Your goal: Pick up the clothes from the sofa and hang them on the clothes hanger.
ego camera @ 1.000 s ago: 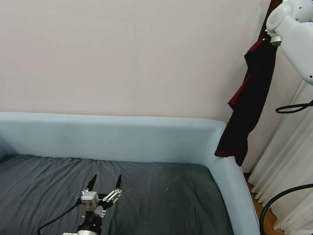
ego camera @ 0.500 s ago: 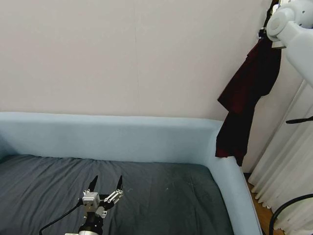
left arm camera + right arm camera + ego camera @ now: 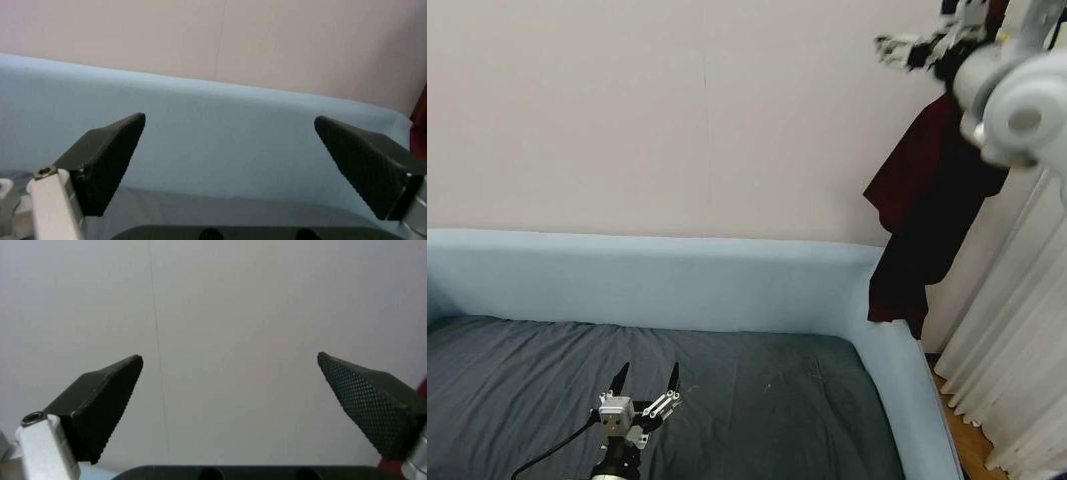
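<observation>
Red and black clothes [image 3: 924, 225] hang by the wall, just past the blue sofa [image 3: 677, 285]. My right gripper [image 3: 228, 360] is up high near them, fingers spread wide. My left gripper [image 3: 647, 372] is spread too, low over the sofa.

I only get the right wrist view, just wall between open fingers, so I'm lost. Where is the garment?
Observer: The dark red garment hangs against the wall, past the right end of the sofa.
Operator: And my pincer?
Observer: The right pincer is raised high beside the garment's top.
Operator: The other arm?
Observer: The left pincer is open, low over the sofa's dark seat cushion.
</observation>
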